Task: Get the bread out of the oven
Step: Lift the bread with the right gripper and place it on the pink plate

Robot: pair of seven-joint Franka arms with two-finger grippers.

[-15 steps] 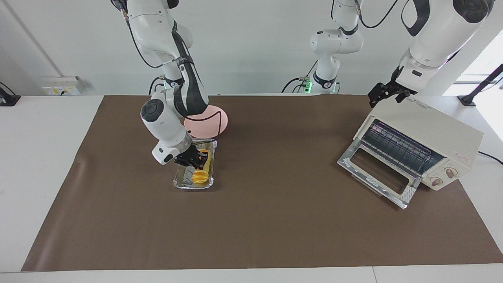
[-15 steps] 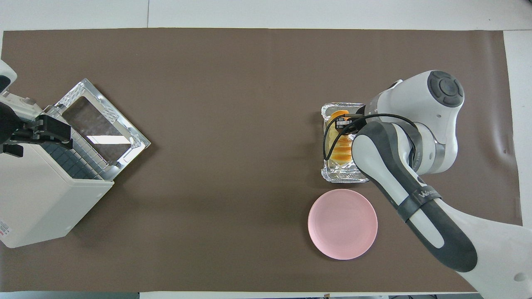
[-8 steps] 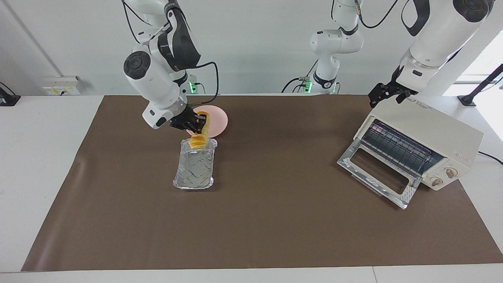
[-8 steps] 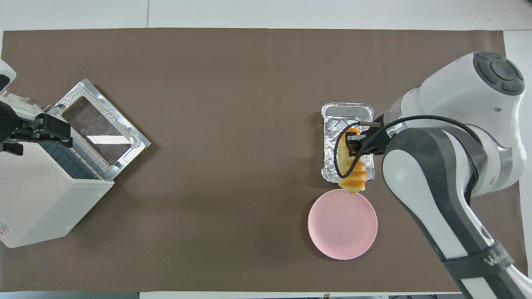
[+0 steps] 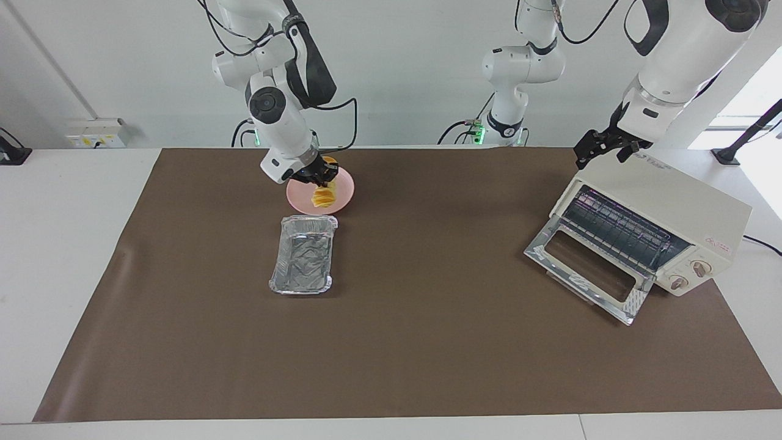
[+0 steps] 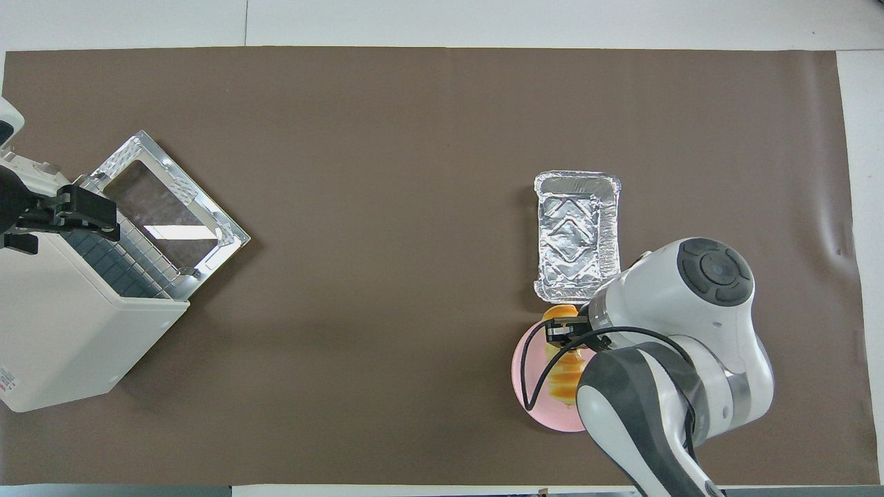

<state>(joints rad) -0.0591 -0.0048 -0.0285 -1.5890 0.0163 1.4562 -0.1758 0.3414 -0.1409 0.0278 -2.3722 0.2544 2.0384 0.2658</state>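
Observation:
My right gripper (image 5: 317,177) is shut on the golden ridged bread (image 5: 322,197) and holds it tilted over the round pink plate (image 5: 345,186). I cannot tell whether the bread's lower end touches the plate. In the overhead view the right gripper (image 6: 570,331) and bread (image 6: 568,386) cover part of the plate (image 6: 528,386). The cream-white oven (image 5: 684,208) stands at the left arm's end of the table, its glass door (image 5: 586,269) folded down and its wire rack bare. My left gripper (image 5: 602,150) waits open over the oven's top front edge; it also shows in the overhead view (image 6: 65,217).
An empty silver foil tray (image 5: 303,256) lies beside the plate, farther from the robots; it shows in the overhead view (image 6: 577,235) too. The oven (image 6: 62,331) and its open door (image 6: 169,207) take up the left arm's end of the brown mat.
My right gripper lifted the bread out of the foil tray and carried it toward the robots, over the pink plate. The tray is now empty. The left arm has not moved.

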